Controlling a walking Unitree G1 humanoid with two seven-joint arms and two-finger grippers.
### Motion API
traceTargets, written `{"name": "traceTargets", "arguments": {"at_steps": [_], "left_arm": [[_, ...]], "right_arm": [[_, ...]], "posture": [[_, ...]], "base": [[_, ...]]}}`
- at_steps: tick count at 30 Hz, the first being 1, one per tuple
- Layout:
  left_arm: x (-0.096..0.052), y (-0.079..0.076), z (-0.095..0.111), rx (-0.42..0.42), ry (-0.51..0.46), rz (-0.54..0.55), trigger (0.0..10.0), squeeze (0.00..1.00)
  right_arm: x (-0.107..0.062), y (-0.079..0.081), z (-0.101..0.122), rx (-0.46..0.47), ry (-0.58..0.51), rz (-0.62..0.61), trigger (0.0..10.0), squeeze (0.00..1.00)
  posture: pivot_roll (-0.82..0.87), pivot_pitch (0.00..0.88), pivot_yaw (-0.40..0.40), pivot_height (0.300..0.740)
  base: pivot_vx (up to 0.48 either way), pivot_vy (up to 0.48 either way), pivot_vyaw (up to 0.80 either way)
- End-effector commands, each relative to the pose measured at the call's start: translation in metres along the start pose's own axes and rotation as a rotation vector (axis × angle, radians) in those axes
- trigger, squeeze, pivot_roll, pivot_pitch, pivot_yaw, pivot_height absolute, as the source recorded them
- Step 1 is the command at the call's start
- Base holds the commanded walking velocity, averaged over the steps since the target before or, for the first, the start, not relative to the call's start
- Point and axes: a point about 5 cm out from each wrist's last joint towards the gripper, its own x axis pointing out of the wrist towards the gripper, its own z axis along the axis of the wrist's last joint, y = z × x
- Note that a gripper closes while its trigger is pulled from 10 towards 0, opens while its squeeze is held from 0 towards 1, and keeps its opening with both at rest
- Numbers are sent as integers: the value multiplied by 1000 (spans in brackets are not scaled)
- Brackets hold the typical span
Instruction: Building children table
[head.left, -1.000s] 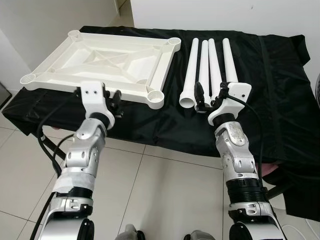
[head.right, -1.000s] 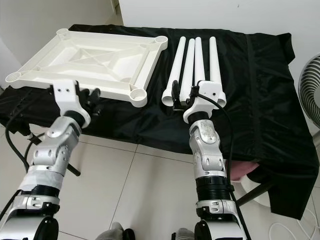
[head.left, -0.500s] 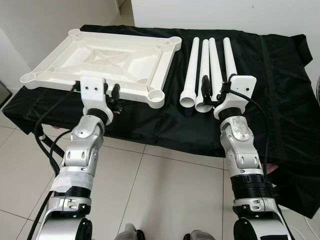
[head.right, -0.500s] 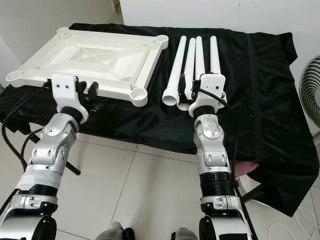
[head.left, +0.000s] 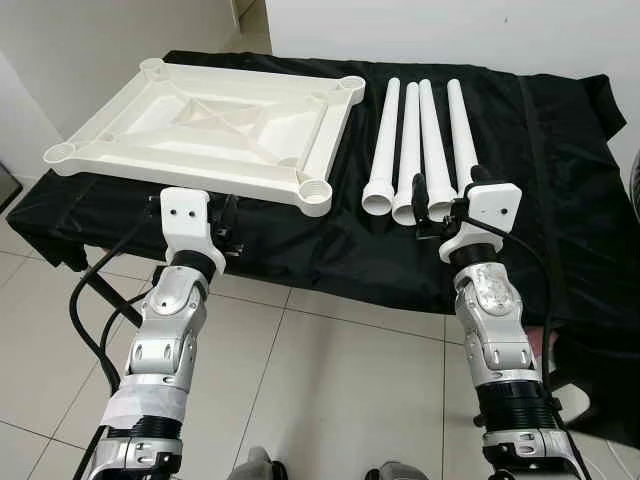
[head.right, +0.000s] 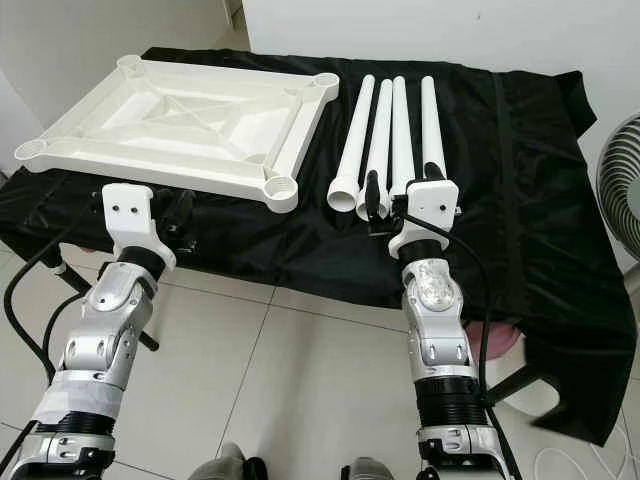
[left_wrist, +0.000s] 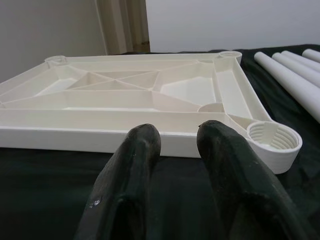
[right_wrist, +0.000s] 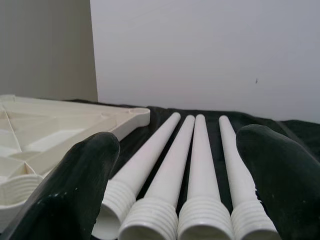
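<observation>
Black cloth (head.left: 300, 240) under tabletop (head.left: 210, 125), four legs (head.left: 420, 150); right gripper (head.left: 432, 203) spread wide (left gripper (head.left: 222, 215) narrowly parted).

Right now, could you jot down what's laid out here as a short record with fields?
Surface: black cloth draped over a table
Tabletop: white, upside down, threaded corner sockets facing up
Legs: four white legs side by side, threaded ends toward the robot
Left tool: near tabletop's edge, fingers slightly apart
Right tool: open, facing the legs' ends
</observation>
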Motion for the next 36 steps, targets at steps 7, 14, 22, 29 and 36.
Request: {"name": "traceTargets", "arguments": {"at_steps": [7,14,22,29,36], "left_arm": [[-13,9,-13,0,18,99,10000,0],[-26,12,-25,0,33,116,10000,0],[-26,22,-26,32,33,129,10000,0],[-14,22,-19,63,10,110,10000,0],[-12,27,-16,70,0,128,10000,0]], "right_arm": [[-19,6,-10,25,23,6,10000,0],[-26,8,-18,0,43,26,10000,0],[-20,8,-12,-15,14,15,10000,0],[-18,7,-14,-13,13,14,10000,0],[-10,8,-13,-10,4,26,10000,0]], "posture": [[-92,67,76,740],[-94,50,78,740],[-113,18,95,740],[-102,4,79,740],[-75,0,55,740]], "base": [[0,0,0],[0,0,0],[0,0,0],[0,0,0],[0,0,0]]}}
